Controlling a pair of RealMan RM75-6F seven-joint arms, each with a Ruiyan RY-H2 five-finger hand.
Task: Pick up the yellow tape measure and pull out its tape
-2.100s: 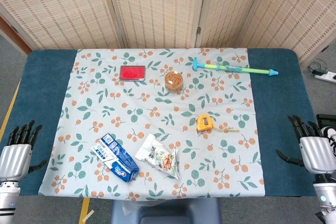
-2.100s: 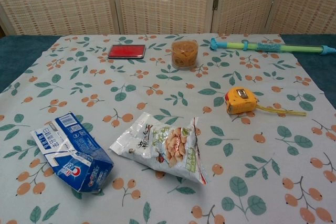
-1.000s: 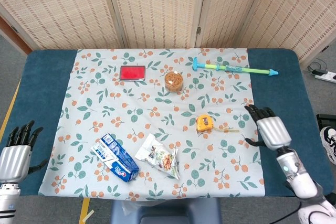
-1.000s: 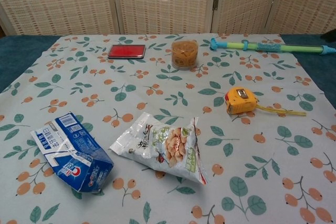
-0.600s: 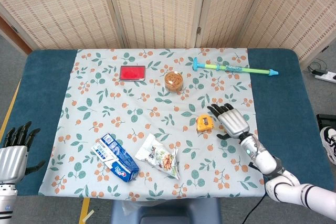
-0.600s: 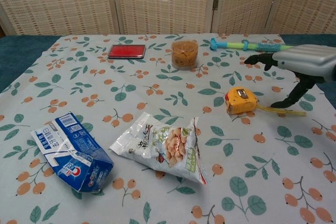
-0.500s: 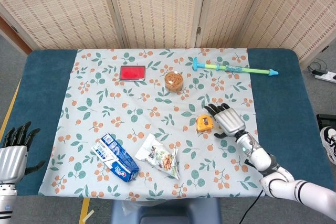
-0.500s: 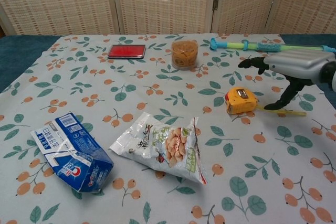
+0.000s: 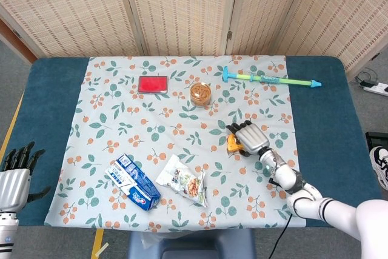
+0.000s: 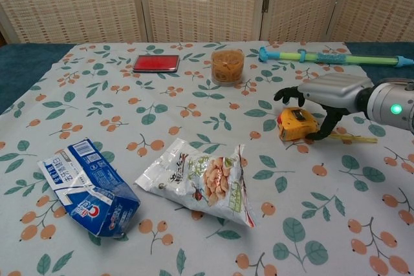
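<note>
Tape measure: the small yellow tape measure [image 10: 296,124] sits on the flowery tablecloth [image 10: 194,95], on the right side. A short bit of yellow tape [image 10: 352,138] sticks out to its right and lies flat.
Right hand: the silver right hand [image 10: 323,92] is just over the tape measure. Its dark fingers [image 10: 288,93] curve down past the top and its thumb comes down on the right side. It is spread around the tape measure, but I cannot tell if it touches or grips it.
Left hand: the silver left hand [image 9: 15,177] is far away at the near left edge of the blue table [image 9: 48,101], fingers apart, holding nothing.
Jar: a see-through round jar [image 10: 228,66] stands behind the tape measure, a bit to the left, full of orange-brown bits.
Water squirter: a long green and blue toy squirter [image 10: 330,58] lies across the far right.
Red case: a flat red case [image 10: 156,63] lies at the far left of the cloth.
Snack bag: a shiny snack bag [image 10: 200,180] lies near the front middle.
Blue box: a crushed blue and white toothpaste box [image 10: 87,185] lies left of the snack bag.
In the way: the cloth next to the tape measure is bare; the jar is the closest thing.
</note>
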